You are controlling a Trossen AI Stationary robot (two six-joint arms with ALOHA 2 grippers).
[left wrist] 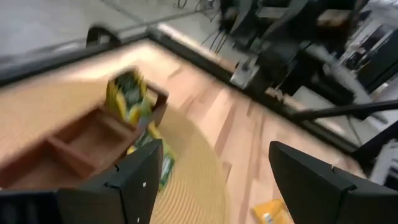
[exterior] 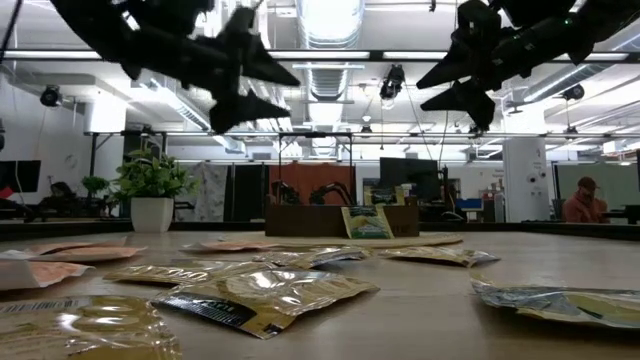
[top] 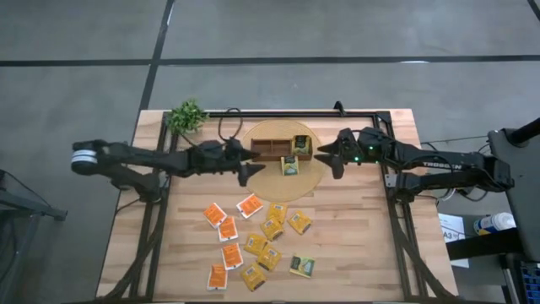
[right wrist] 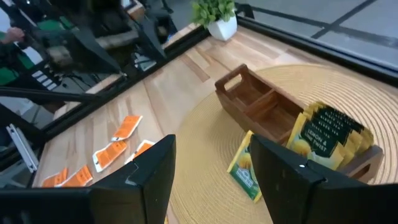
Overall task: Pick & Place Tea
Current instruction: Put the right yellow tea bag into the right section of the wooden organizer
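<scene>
Several tea sachets, orange [top: 224, 224], yellow [top: 270, 241] and one green [top: 302, 266], lie flat on the near half of the wooden table. A brown three-compartment box [top: 272, 149] stands on a round woven mat [top: 314, 176]. Yellow-green sachets [right wrist: 329, 134] stand upright in its right end compartment, and one more [right wrist: 244, 168] leans against the box's near wall. My left gripper [top: 250, 164] hovers open above the mat at the box's left end. My right gripper [top: 327, 160] hovers open at the box's right end. Nothing sits between either pair of fingers.
A small potted plant [top: 186, 116] stands at the far left corner. Black frame rails [top: 160, 211] run along the table's left, right [top: 396, 211] and far edges. Bare wood lies between the mat and the scattered sachets.
</scene>
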